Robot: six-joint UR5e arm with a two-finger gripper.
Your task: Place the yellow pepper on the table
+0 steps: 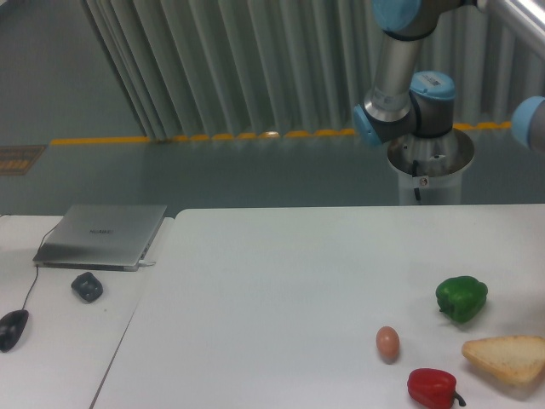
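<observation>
**A:** What's the room like from where you stand?

**B:** Grey ribbed wall behind, a yellow line (204, 136) along the floor, and in front of me the big white table (281, 290). Starting at the left: a smaller desk (60, 341) with a closed silver laptop (102, 236), a small dark lump (87, 286) beside it, and a black mouse (12, 329) at the edge. There's a faint mark on the laptop lid, too small for me to read.

**A:** And on your own table?

**B:** All on the right part: an egg (387, 343), a red pepper (433, 388) near the front edge, a green pepper (461, 298) further back, and a slice of bread (507, 359) at the far right.

**A:** The yellow pepper?

**B:** I can't see it anywhere. It isn't on the table, so I can't say which way it lies from my fingers, or how its long axis runs.

**A:** Your fingers, then?

**B:** Out of view. Only my arm (407, 94) shows, upper right, behind the table's far edge, with its blue joint caps. Whether the fingers are apart, together or clamped on something, nothing here tells me. If I do carry the pepper, I'd judge the bare middle of the table the safest spot
</observation>
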